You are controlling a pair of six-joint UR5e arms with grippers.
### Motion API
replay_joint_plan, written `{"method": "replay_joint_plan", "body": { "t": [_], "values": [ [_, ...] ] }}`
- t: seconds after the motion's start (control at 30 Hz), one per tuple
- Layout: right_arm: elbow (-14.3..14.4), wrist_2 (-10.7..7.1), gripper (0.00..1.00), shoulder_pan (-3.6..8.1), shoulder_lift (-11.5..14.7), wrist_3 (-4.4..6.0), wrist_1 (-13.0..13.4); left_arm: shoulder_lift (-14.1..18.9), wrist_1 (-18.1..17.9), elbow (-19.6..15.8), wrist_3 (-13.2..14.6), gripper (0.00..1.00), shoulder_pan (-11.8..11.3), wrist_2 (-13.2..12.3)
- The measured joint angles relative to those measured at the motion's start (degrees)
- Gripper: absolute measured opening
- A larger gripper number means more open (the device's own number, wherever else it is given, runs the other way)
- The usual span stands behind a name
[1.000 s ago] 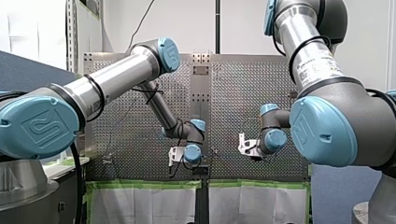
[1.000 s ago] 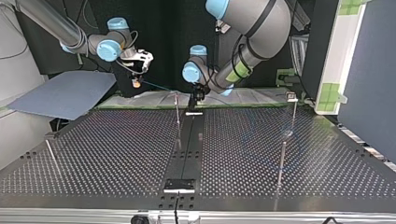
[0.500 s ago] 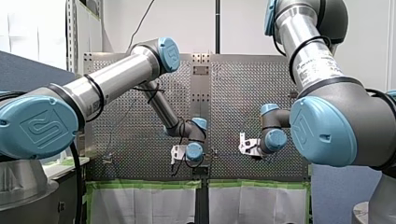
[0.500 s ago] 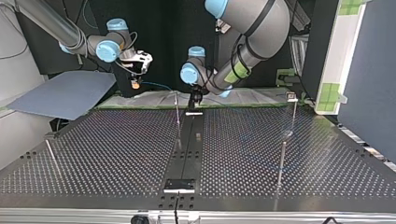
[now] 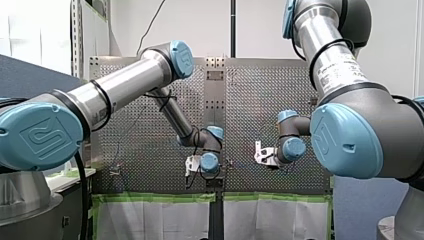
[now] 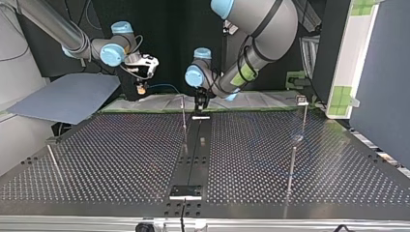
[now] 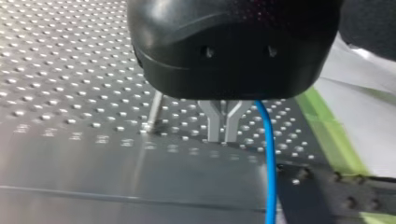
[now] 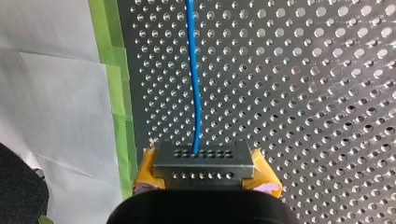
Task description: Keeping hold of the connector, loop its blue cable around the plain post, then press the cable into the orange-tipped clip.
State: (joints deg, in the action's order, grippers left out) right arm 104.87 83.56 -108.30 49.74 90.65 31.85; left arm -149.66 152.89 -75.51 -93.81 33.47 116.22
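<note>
My right gripper (image 8: 204, 173) is shut on the grey metal connector (image 8: 203, 159), its yellow pads (image 8: 267, 176) on either side. The blue cable (image 8: 193, 70) leaves the connector and runs ahead over the perforated table. In the top view my right gripper (image 6: 141, 88) hangs above the table's far edge. From it the blue cable (image 6: 164, 86) arcs toward a thin plain post (image 6: 184, 121). My left gripper (image 7: 223, 127), with metal fingers, is shut just above the table. The cable (image 7: 269, 163) passes beside those fingers, not between them. I cannot pick out an orange-tipped clip.
More thin posts stand on the table: one with a small grey top (image 6: 302, 101) at the top view's right, and one (image 6: 52, 159) at its left. A dark centre strip (image 6: 193, 154) carries small plates. Green tape (image 7: 329, 135) lines the edge.
My left gripper has shifted a little to the left in the top view, closer to the plain post. The cable near my right gripper now bows upward more.
</note>
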Motion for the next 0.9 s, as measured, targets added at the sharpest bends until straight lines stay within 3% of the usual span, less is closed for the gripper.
{"method": "replay_joint_plan", "body": {
  "t": [0.37,0.9],
  "values": [
    [-1.52,0.2,0.0,-0.19,-2.43,-0.84,-0.48,-2.21,1.89,2.69,-0.33,0.0,-0.22,0.07],
    [-3.41,0.28,0.0,0.62,-2.58,0.43,-0.43,-2.21,3.48,4.89,-0.83,0.0,-0.69,-0.43]
  ]
}}
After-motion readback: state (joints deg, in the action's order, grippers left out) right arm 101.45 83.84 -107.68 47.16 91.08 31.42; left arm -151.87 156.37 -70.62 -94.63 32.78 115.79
